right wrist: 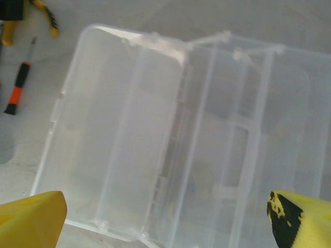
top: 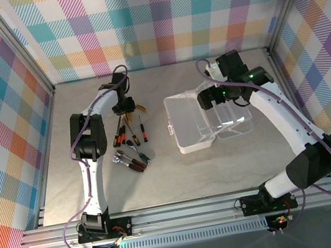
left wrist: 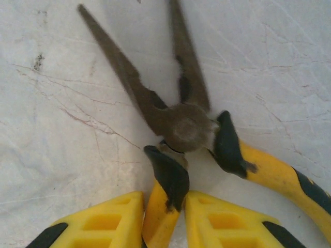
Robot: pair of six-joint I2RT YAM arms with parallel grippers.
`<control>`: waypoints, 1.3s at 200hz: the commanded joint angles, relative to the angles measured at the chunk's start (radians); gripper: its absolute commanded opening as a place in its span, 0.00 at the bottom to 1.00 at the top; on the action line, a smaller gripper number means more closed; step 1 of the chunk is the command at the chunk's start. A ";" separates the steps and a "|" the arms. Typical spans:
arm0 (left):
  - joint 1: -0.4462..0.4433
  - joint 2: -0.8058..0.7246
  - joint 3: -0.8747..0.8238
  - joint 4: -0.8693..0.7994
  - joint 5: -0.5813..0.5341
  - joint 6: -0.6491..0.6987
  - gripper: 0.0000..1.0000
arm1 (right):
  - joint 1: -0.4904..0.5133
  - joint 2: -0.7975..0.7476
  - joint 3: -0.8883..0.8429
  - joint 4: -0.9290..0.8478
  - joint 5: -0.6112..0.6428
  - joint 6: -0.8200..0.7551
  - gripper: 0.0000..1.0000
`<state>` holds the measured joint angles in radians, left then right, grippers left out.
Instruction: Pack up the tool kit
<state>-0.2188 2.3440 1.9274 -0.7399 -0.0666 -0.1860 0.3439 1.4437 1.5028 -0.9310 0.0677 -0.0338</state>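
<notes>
The yellow-handled pliers (left wrist: 186,124) lie on the table with their dark jaws spread. My left gripper (left wrist: 164,199) is closing on one of their handles, a yellow finger to each side; from above it sits at the back left (top: 126,107). The translucent case (top: 189,123) lies opened flat, its clearer half (top: 235,119) to the right. My right gripper (right wrist: 166,201) hovers open over the case (right wrist: 155,134), fingers wide apart and holding nothing. Red-and-black screwdrivers (top: 132,129) and the chrome ratchet (top: 121,159) lie near the pliers.
One screwdriver (right wrist: 18,85) and the pliers (right wrist: 41,15) show at the left edge of the right wrist view. Metal frame posts and plaid walls bound the table (top: 180,178) on three sides. Bare tabletop runs along the front, between the tools and the arm bases.
</notes>
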 commanded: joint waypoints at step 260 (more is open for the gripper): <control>-0.140 -0.568 -0.327 0.143 0.415 0.173 0.00 | 0.065 0.254 0.198 0.180 -0.544 0.201 0.77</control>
<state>-0.2955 1.8244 1.6581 -0.6464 0.2771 -0.0483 0.3798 1.6329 1.6390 -0.8047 -0.3721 0.1204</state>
